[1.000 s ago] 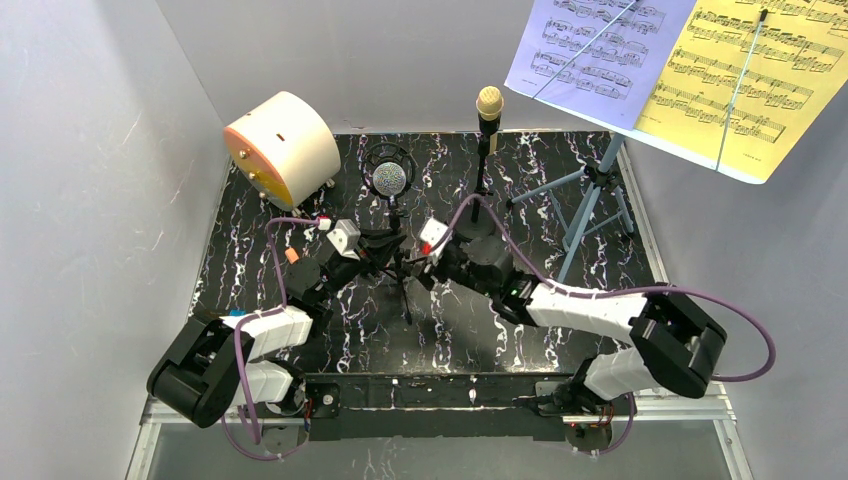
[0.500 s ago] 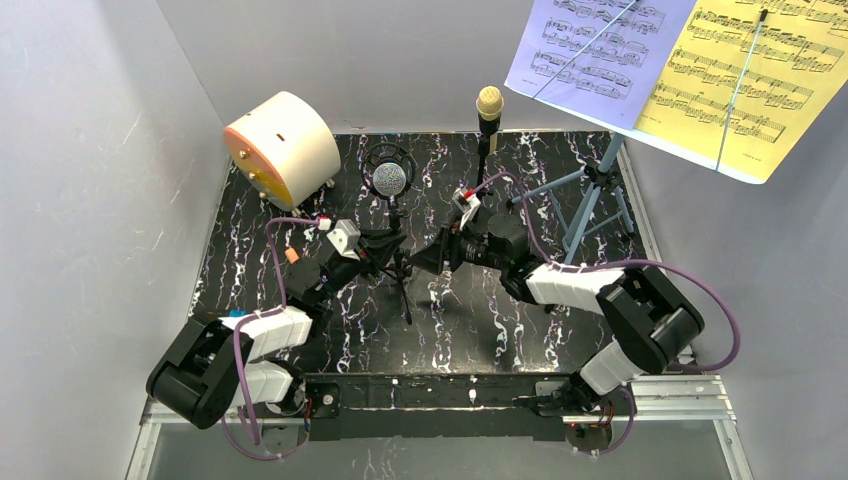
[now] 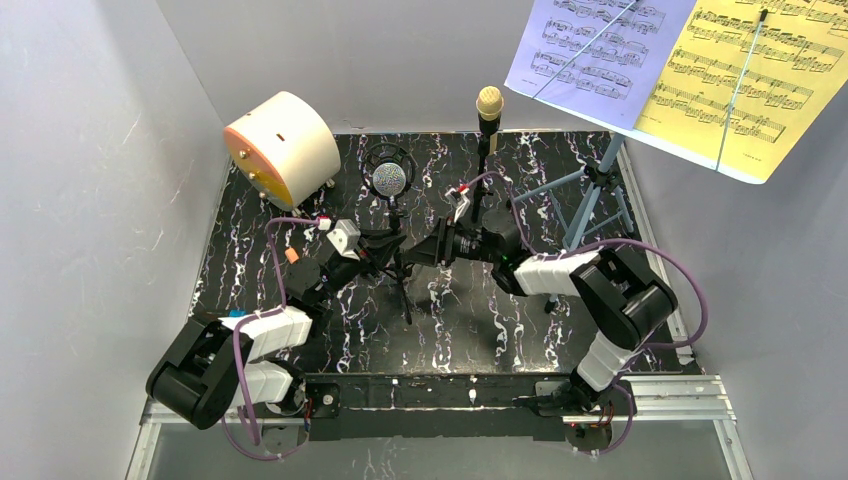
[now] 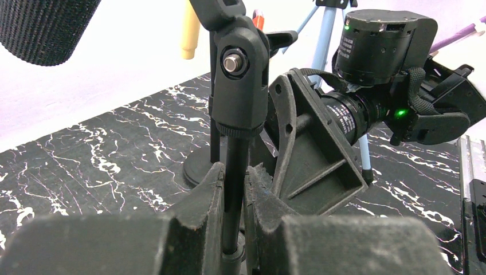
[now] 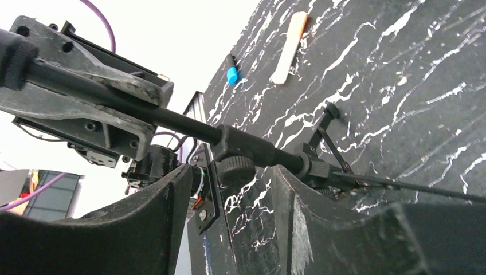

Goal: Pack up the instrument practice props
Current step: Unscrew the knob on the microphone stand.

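Worktop (image 3: 450, 320): black slab with white marble veining, rectangular, filling the enclosure's base.
Left wall (image 3: 100, 150): plain pale grey panel, faint scuff marks.
Far wall (image 3: 400, 60): same pale grey, meeting the worktop's far edge.
Right wall (image 3: 760, 280): pale grey, unmarked.
Near edge: silver metal frame rail (image 3: 700, 405), grey surface beyond it.
Light: bright, even, soft shadows.

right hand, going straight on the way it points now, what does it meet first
The black tripod mic pole, at its knobbed collar, which lies between the right hand's open fingers; the left hand grips the pole higher up. Depth is unclear.
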You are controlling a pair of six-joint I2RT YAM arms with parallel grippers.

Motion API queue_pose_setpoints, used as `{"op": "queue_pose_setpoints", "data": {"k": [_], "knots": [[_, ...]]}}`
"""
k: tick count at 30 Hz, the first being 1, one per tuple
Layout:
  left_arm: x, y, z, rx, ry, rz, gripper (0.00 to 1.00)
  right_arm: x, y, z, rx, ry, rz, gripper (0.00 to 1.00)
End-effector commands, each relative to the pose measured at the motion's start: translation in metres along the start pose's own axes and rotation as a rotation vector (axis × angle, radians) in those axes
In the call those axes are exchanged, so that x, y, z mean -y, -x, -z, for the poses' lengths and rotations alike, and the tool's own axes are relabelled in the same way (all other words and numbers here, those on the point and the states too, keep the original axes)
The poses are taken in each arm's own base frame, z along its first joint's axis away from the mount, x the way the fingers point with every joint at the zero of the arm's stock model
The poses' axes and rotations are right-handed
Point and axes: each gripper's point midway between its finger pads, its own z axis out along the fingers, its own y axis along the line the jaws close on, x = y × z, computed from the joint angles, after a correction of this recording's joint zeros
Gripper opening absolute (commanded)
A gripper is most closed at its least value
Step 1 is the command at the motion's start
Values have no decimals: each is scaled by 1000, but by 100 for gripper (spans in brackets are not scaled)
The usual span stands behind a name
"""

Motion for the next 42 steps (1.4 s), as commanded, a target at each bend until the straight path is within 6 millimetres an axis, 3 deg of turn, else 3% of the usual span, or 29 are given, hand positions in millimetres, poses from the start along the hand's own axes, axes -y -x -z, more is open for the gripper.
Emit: {"op": "queue_pose_setpoints", "data": {"k": [1,8,15,26,36,42], "knots": [[1,-37,10,-138,12,89,0,-31,24,-8,40,128,46,59],[1,-37,11,-138,13,89,0,-35,23,-9,20,168,46,42],[2,-38,11,-140,12,88,0,-25,18,-8,6,153,99,1],[2,-38,10,-142,5,91,0,-3,3,-2,-82,118,545,1],[3,-38,10,-143,4,91,0,27,-18,-2,-291,10,1166,1],[2,-38,10,-143,5,92,0,53,-13,0,-408,-195,1604,1]]}}
